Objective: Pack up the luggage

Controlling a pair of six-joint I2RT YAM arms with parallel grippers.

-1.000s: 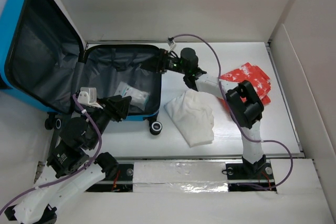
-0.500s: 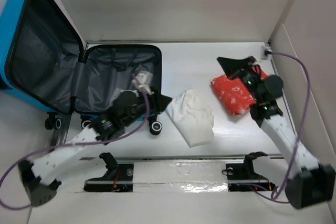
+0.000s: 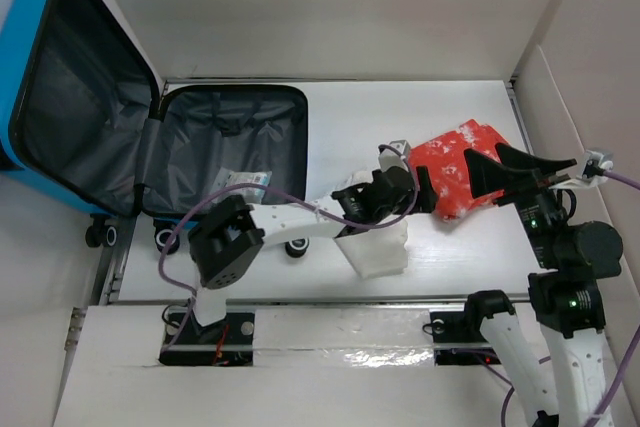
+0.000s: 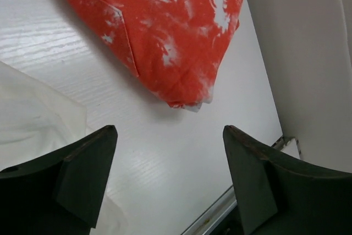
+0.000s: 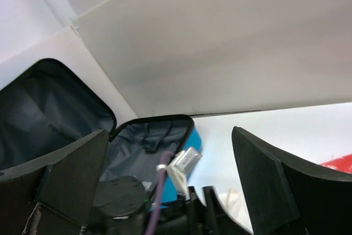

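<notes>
The luggage (image 3: 85, 97) is a small hard-shell suitcase with a bright blue shell, dark grey lining and black wheels. It lies open at the far left of the white counter (image 3: 400, 112). Its lid stands up against the left wall and its deep half lies flat.

The left arm stretches away from the luggage to the right, across a crumpled white cloth (image 3: 378, 252) that lies just right of the luggage's wheels. The left tool (image 3: 425, 187) is spread open with nothing between its fingers, low over bare counter at the near edge of a red and white tie-dye cloth (image 3: 450, 172). This red cloth lies further right of the luggage. The right tool (image 3: 500, 169) hangs above the red cloth's far side, its fingers wide apart and empty, pointing back at the luggage. A small clear packet (image 3: 243, 179) lies inside the luggage's flat half, near its front rim.

Half a second earlier the left tool was at the luggage's front rim. The right tool was then high above the red cloth. The luggage has not moved.
</notes>
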